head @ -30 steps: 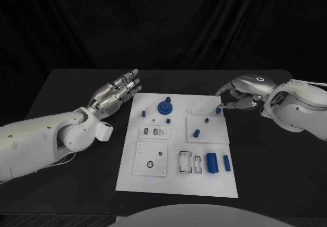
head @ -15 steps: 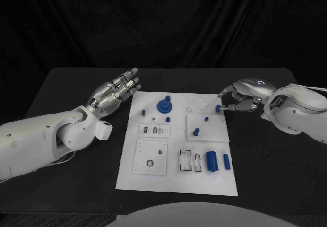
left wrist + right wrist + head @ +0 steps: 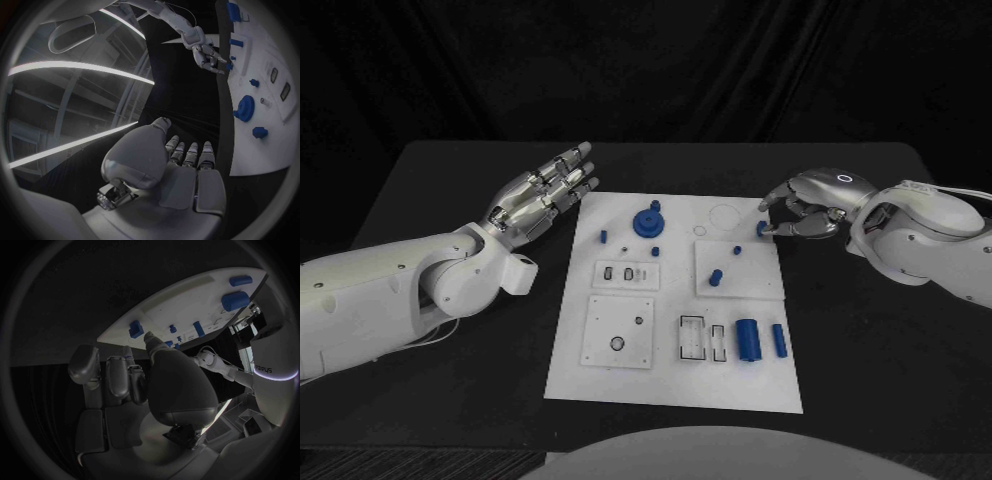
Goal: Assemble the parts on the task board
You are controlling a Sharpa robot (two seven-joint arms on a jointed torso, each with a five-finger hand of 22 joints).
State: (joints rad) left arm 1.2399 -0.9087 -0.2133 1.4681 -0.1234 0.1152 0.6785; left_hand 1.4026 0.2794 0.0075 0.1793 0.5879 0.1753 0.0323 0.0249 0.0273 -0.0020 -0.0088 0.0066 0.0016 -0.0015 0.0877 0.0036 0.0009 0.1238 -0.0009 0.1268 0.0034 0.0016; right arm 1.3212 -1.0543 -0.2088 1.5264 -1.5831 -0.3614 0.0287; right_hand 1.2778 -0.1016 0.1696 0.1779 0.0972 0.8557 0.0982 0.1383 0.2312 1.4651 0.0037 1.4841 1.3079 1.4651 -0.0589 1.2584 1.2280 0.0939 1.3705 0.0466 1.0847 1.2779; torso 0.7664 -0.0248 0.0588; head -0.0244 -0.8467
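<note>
The white task board (image 3: pixel 672 385) lies in the middle of the black table. My right hand (image 3: pixel 808 208) is at the board's far right edge and reaches for a small blue part (image 3: pixel 762 229) that stands on the board; the same part (image 3: pixel 135 329) shows beyond the curled fingers in the right wrist view. My left hand (image 3: pixel 545 195) hovers flat beside the board's far left corner, fingers apart, holding nothing. A blue gear-like part (image 3: pixel 648 224) stands on the far middle of the board. Two blue cylinders (image 3: pixel 749 341) lie near the right edge, closer to me.
Small blue pegs (image 3: pixel 604 238) (image 3: pixel 714 279) stand on the board, and a thin white ring (image 3: pixel 727 216) lies near the right hand. Raised white plates with slots (image 3: pixel 620 335) take up the board's left half. Bare black table surrounds the board.
The right hand has shifted slightly towards the small blue part on the board. The left hand has stayed put.
</note>
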